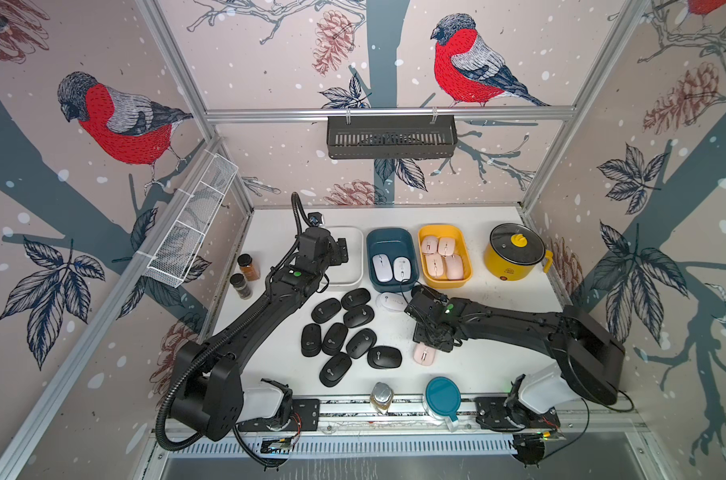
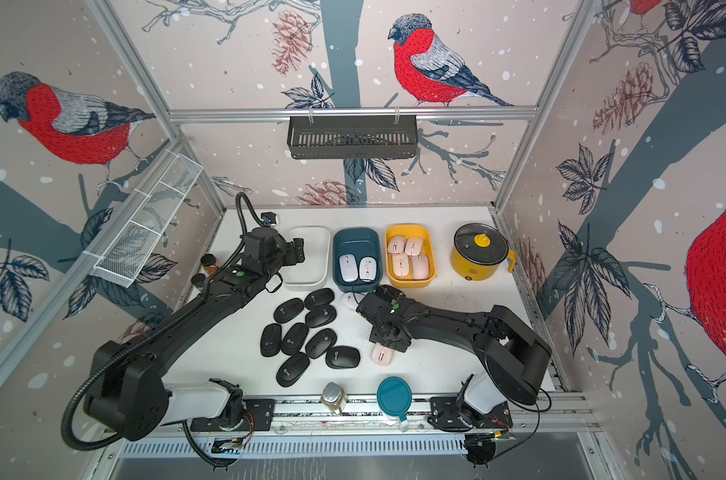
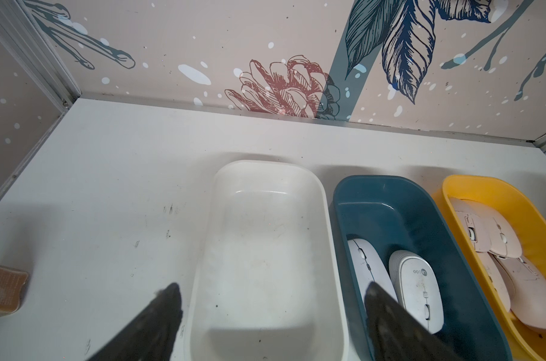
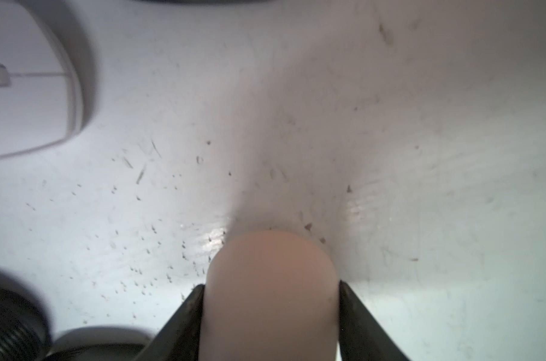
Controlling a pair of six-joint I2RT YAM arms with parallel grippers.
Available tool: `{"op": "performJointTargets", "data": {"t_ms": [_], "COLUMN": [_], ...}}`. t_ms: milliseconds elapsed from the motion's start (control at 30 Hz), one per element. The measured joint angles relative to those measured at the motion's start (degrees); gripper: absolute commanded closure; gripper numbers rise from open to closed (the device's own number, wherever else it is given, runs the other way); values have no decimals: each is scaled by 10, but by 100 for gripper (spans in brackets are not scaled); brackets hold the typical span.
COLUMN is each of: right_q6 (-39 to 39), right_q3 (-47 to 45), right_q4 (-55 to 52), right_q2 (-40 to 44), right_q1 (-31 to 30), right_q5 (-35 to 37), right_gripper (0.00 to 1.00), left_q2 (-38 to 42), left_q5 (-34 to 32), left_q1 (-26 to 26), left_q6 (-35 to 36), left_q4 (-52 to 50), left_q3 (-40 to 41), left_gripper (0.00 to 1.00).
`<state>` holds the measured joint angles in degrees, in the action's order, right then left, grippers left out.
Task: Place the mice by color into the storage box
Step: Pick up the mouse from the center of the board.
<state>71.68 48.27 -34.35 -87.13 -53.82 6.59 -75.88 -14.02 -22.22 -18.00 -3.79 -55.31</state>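
Lab robot cell: aluminium frame (image 1: 386, 113), bird-print wall panels (image 1: 270, 62), white tabletop (image 1: 511, 293).

Both the left arm (image 1: 245, 328) and right arm (image 1: 515, 324) are matte black and boxy, each bearing a green dot (image 1: 297, 273) on the wrist housing and a white shell (image 1: 261, 400) at the base, with a ribbed black hose (image 1: 297, 216) along the left arm and dark tapered fingers (image 3: 162, 315) on the left gripper (image 3: 271, 287).

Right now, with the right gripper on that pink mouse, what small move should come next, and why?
Probably a short lift straight up. The right gripper is shut on the pink mouse, which looks to be resting on the table; the yellow bin with four pink mice lies beyond, so it must clear the rim.
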Motion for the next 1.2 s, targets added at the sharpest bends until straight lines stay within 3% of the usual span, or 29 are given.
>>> {"op": "performJointTargets", "data": {"t_ms": [600,1200], "right_q6": [-75,-208], "right_q3": [48,154], "right_q4": [-1,8], "right_q2": [16,-10], "right_q1": [88,266], "right_q5": [25,5], "right_gripper": [40,41], "left_q2": [-2,-4], "left_q5": [-6,-12], "left_q1": [0,0], "left_q6": [0,4], "left_q4": [0,-1], "left_q3": [0,0], "left_gripper": [10,10]}}
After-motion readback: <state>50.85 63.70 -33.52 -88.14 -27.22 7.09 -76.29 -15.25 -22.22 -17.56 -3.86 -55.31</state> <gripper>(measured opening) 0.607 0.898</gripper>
